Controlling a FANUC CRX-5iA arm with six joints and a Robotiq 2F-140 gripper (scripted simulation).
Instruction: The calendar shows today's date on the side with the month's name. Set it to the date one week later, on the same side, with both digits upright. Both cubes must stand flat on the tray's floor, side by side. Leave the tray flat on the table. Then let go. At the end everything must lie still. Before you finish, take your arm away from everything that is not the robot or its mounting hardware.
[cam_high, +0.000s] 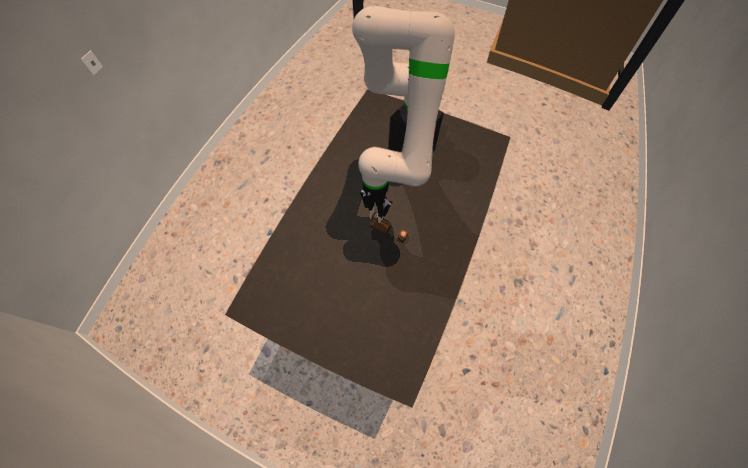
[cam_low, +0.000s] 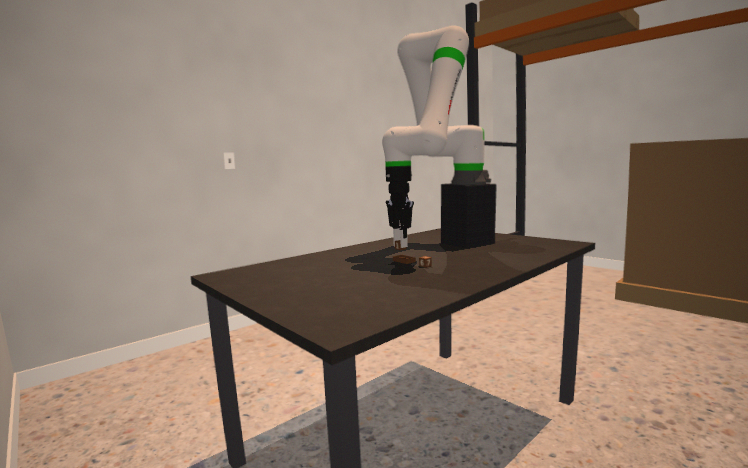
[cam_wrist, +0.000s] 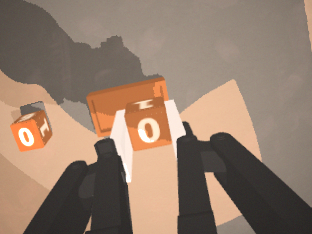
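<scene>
The tray lay flat on the table, with no cube visible inside it. One cube was clamped between the gripper's white fingertips, held in the air above the tray, its face toward the wrist camera showing a 0. The gripper pointed straight down, its jaws narrowed around the cube. The second cube stood on the table just beside the tray, apart from it, also showing a 0. In the exterior view, the arm rose from a black pedestal.
</scene>
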